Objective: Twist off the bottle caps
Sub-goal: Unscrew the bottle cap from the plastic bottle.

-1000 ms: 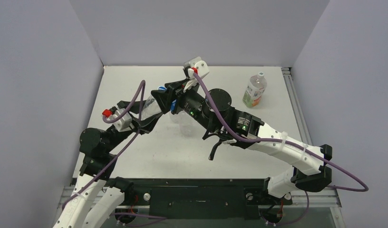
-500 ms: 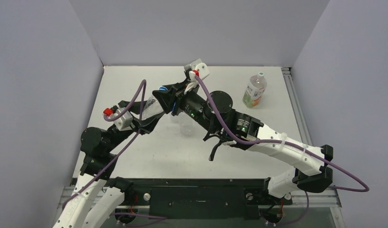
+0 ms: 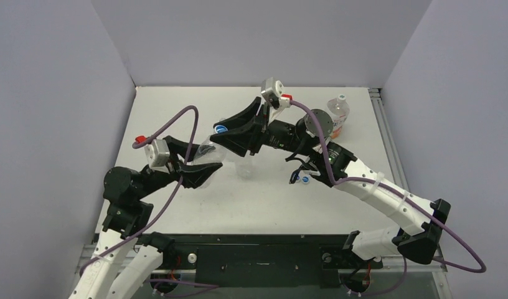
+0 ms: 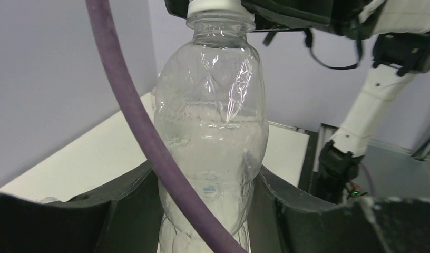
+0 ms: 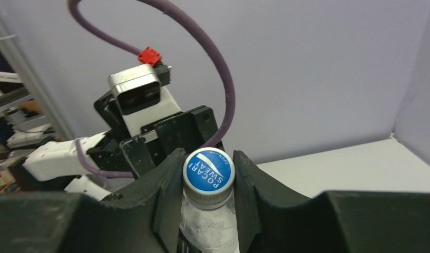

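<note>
My left gripper [image 3: 200, 169] is shut on the body of a plain clear bottle [image 3: 208, 149] and holds it tilted above the table; it fills the left wrist view [image 4: 210, 132], gripped between both fingers of the left gripper [image 4: 210, 211]. My right gripper [image 3: 225, 132] is shut on that bottle's blue cap [image 3: 220, 129]. In the right wrist view the cap [image 5: 208, 171], printed POCARI SWEAT, sits tight between the fingers of the right gripper [image 5: 208, 164]. A loose blue cap [image 3: 305, 180] lies on the table under the right arm.
The wider bottle with the orange-and-green label and white cap [image 3: 338, 112] stands at the back right, partly behind the right arm. Another clear bottle [image 3: 244, 167] stands on the table [image 3: 177, 106] just below the two grippers. Grey walls close in three sides.
The right wrist has turned and the right arm has swung to the right, uncovering the loose blue cap. The held bottle and left gripper have shifted slightly right and down.
</note>
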Controlling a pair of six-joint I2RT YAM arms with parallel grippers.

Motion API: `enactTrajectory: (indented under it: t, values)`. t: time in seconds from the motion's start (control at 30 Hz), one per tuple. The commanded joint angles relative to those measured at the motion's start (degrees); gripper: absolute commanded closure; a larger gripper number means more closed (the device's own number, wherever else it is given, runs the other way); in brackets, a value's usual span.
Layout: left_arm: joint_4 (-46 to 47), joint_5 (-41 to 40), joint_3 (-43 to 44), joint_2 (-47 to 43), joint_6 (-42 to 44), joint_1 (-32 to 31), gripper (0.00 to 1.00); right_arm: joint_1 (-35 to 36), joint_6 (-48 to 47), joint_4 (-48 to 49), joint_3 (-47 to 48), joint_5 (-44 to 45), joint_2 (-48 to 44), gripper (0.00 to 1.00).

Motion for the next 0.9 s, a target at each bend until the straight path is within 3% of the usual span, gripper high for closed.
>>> enactTrajectory:
  t: [0.0,0.27,0.43,0.5,0.53,0.63,0.7,0.77,0.87]
  values:
    - [6.5,9.4,4.8,0.1,-12.9,0.6,0.95,-1.8,8.7,15.7,0.3,-19.6,-2.6,1.0]
    - [8.3,14.3,6.6,1.0,-17.2,0.4,0.95,-2.5,17.4,26.8,2.1,-28.6,1.9,1.0]
    - [6.4,13.4,6.5,0.9,-14.3,0.4,0.95,-3.2,17.2,21.8,4.5,-28.3,4.0,0.99]
    - [5.1,12.0,6.3,0.6,-12.1,0.5,0.95,-4.0,15.2,17.4,4.7,-25.5,3.2,0.84]
    - [4.7,10.9,6.2,0.4,-11.3,0.5,0.96,-4.4,14.5,14.9,4.5,-23.7,2.7,0.68]
    - [2.9,8.6,5.9,0.1,-8.0,0.5,0.96,-5.4,13.1,12.9,2.7,-22.1,-0.2,0.5]
    - [2.7,7.4,5.6,-0.1,-7.2,0.5,0.96,-5.6,12.0,12.1,1.7,-21.9,-2.0,0.3]
    - [2.6,6.4,5.3,-0.2,-6.6,0.5,0.96,-5.6,9.7,7.5,1.7,-18.5,-3.7,0.22]
    - [2.4,3.7,4.6,-0.3,-4.2,0.5,0.96,-5.6,5.9,2.2,2.7,-12.6,-5.7,0.19]
